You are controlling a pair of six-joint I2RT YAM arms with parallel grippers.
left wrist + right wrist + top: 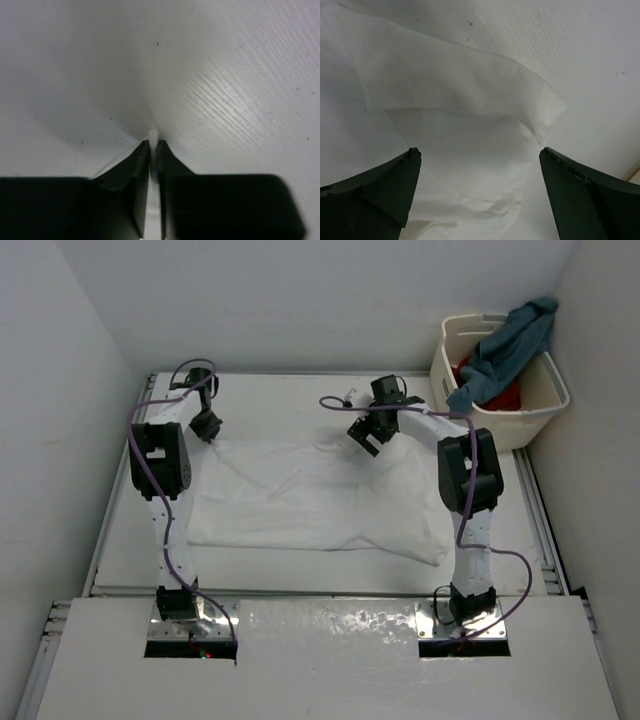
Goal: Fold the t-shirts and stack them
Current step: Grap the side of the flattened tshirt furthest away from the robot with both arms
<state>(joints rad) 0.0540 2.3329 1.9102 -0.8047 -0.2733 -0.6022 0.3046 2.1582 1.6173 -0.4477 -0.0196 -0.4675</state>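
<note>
White t-shirt (pixel 310 505) spread flat across the middle of the white table (pixel 300 390), lightly rumpled, near edge toward the arm bases.

Left gripper (pixel 208 428) down at the shirt's far left corner. In the left wrist view, black fingers (pixel 132 172) drawn to a narrow slit, pinching a small nub of white cloth between the tips.

Right gripper (pixel 368 438) over the shirt's far edge, a little right of its middle, tilted downward. Spread wide in the right wrist view, with nothing between the fingers (pixel 380 192). Poised over a short sleeve (pixel 470 85), sleeve end lying toward the bare tabletop. Touching the cloth or just clear of it: cannot tell.

Cream laundry basket (pixel 548 400) at the far right corner, just beside the table's edge and close to the walls. Dusty blue-grey t-shirt (pixel 505 345) draped over the basket's far rim, part hanging inside and part standing above it. Bright red t-shirt (pixel 503 397) bunched inside the basket, mostly hidden under the blue-grey one. Both well apart from the white shirt and from either gripper.
</note>
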